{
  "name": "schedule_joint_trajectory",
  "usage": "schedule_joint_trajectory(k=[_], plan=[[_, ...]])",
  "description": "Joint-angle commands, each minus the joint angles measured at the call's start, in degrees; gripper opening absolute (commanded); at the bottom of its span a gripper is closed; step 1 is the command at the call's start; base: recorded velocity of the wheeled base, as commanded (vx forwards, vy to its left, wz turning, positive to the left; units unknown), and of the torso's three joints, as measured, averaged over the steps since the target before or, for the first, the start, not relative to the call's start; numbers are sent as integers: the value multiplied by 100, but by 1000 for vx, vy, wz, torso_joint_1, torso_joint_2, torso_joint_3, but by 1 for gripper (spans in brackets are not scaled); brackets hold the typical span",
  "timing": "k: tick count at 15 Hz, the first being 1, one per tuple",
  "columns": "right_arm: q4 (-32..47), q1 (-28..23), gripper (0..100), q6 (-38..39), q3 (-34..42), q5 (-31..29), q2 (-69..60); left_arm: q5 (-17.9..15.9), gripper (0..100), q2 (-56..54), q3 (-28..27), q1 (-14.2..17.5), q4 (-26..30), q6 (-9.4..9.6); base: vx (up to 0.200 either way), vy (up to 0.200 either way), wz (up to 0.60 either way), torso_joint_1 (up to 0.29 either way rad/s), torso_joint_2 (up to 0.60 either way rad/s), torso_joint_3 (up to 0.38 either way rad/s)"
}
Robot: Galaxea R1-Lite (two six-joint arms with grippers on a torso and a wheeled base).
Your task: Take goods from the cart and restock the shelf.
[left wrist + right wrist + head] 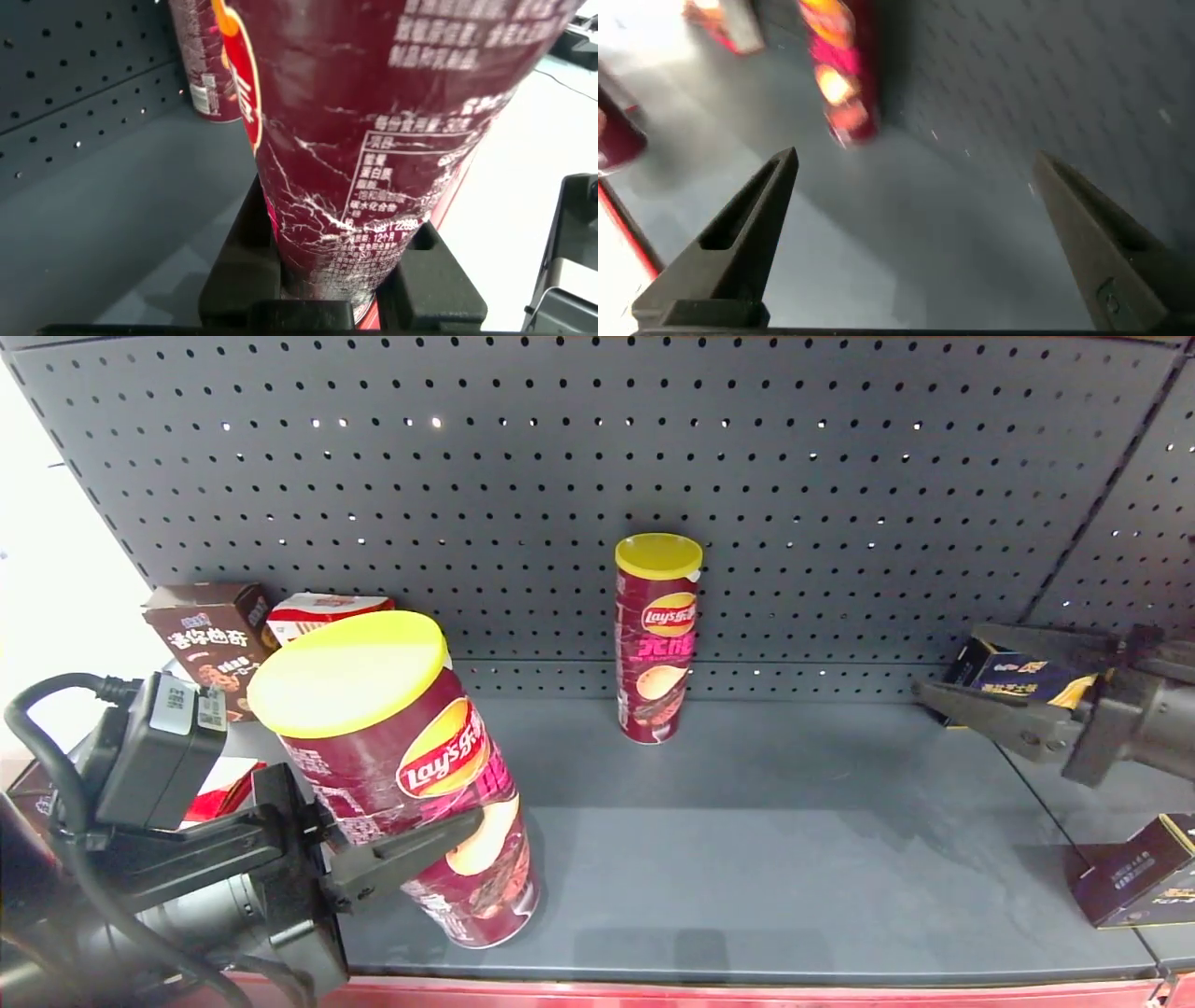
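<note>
Left hand [341, 285] clamps the yellow-lidded chip can [401, 775]; right wrist view shows right hand [915, 159] splayed.

The left gripper [397, 835] is matt black, with a flat, tapering finger [415, 847] on a blocky mount. A black wrist camera box [149, 756] carries a white label [187, 705] with a square code. A thick black cable [33, 709] loops out of the box. The right gripper [952, 663] has dark grey pointed fingers [990, 719] with small round screws.
</note>
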Motion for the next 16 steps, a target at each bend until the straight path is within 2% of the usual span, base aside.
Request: schedule_joint_trajectory(k=[1,4,5,6,13,16], plan=[[-14,110,100,-256,-943,552,1275,3,0,6,8,0,-7,-9,0,0,0,0,0,0],[65,207,100,-344,-1426,1607,1820,21,0,-2,52,0,-7,-9,0,0,0,0,0,0],[-14,216,100,-388,-1593,2354,2083,21,0,-2,52,0,-7,-9,0,0,0,0,0,0],[-66,233,100,-415,-1699,2661,2224,12,0,-2,52,-9,-7,-9,0,0,0,0,0,0],[-330,312,100,-415,-2340,2697,3138,-14,0,24,-10,-26,-7,-18,0,0,0,0,0,0],[-330,383,100,-415,-2841,2697,3604,-14,0,15,-1,-17,-7,-18,0,0,0,0,0,0]])
